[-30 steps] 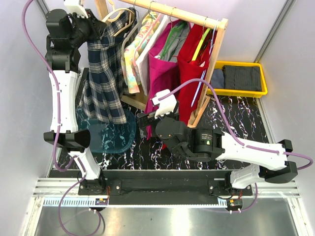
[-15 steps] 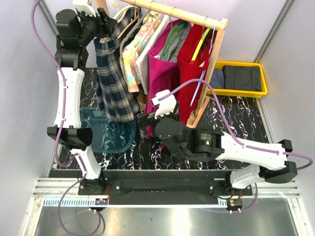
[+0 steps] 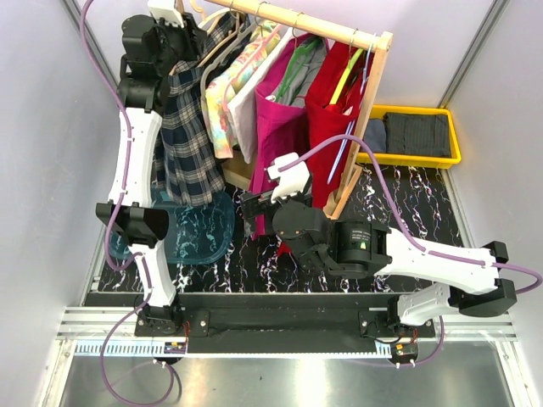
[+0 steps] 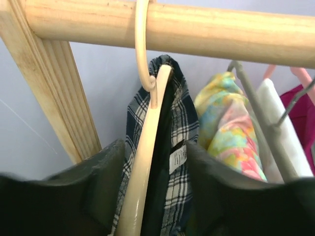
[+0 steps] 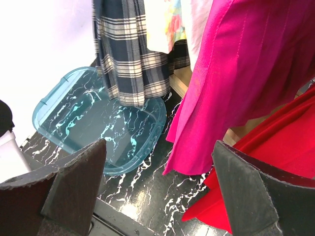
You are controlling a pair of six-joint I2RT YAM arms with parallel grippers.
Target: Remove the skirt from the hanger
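The dark plaid skirt (image 3: 182,144) hangs on a pale wooden hanger (image 4: 147,147) hooked over the wooden rail (image 4: 197,29) at the rack's left end. My left gripper (image 3: 182,38) is up at that rail. In the left wrist view its jaws (image 4: 155,147) stand apart, one finger on each side of the hanger and the skirt's waistband (image 4: 179,132). My right gripper (image 3: 254,208) is well above the table, open and holding nothing. In the right wrist view (image 5: 158,145) it faces the skirt's hem (image 5: 128,64) and a pink garment.
A clear blue tray (image 3: 199,233) lies on the table under the skirt. A floral top (image 3: 225,93), a pink garment (image 3: 284,127) and a red one (image 3: 335,110) crowd the rail. The rack's wooden post (image 4: 59,98) stands just left. A yellow bin (image 3: 458,140) holds dark cloth at back right.
The left arm has swung right and slightly down with the hanger, so the skirt now hangs straighter under the rail. Its jaws stand wider apart. The right arm has barely moved.
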